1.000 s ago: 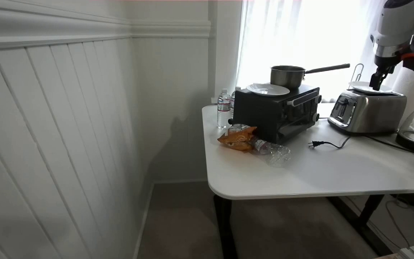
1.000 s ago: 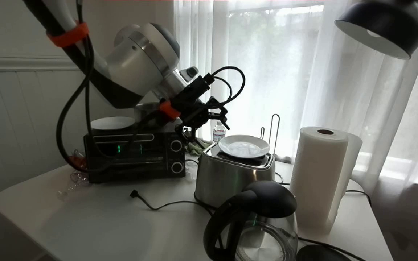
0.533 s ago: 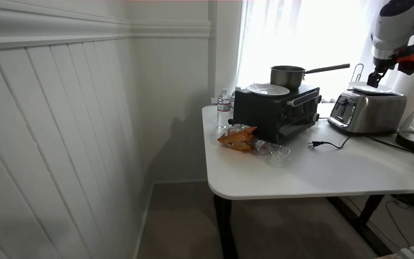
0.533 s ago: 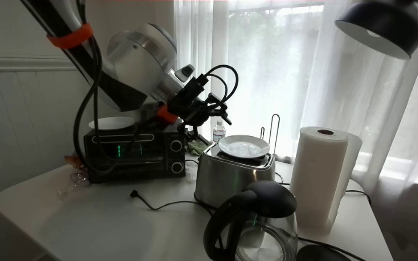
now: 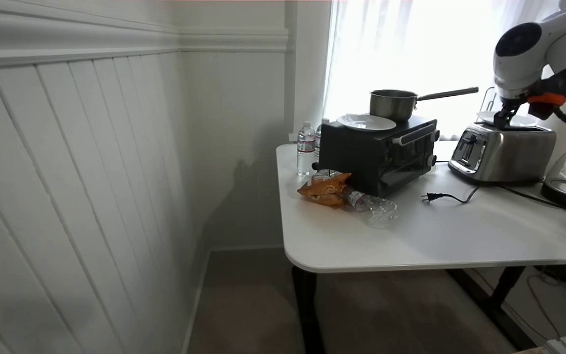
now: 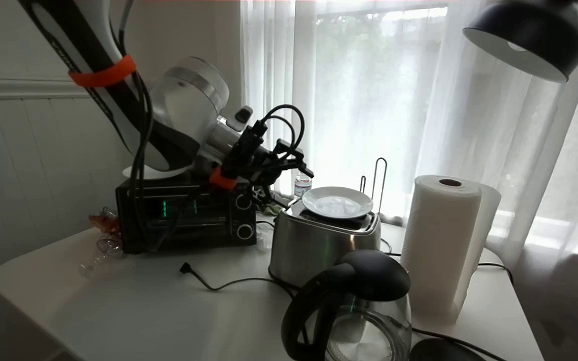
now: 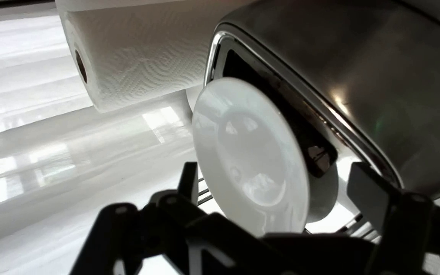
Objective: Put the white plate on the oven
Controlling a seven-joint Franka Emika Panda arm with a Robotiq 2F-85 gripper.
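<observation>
The hand [image 7: 273,173] has its fingers [image 7: 371,194] spread pretty wide and isn't gripping anything. From the wrist view the white plate [image 7: 248,154] is straight ahead of it, framed in the gap between the fingertips, but it's lying on top of the silver toaster [image 6: 314,245], covering a good bit of the slots and leaving some dark slot showing. So the hand is near that plate, angled down toward it, and tbh I can't tell if the lower finger is touching the toaster's rim. The black toaster oven [image 5: 359,157] is off on the other side of the hand from the plate, with the arm [image 6: 183,103] partly in front of it in an exterior view. Up on that oven there's another white plate [image 5: 366,123], just beside a saucepan [image 5: 392,105] whose handle sticks out toward the hand's side. Past the toaster from the hand you've got a paper towel roll [image 7: 139,53] and a glass kettle [image 6: 349,286] with a black lid. Lower than the hand, a loose plug [image 6: 185,268] and its cord [image 6: 241,279] lie on the table [image 5: 410,241]. Then on the oven's far side from the hand there's an orange bag [image 5: 325,191], a crumpled clear bottle [image 5: 371,209] lying down, and water bottles [image 5: 306,152] standing up.
</observation>
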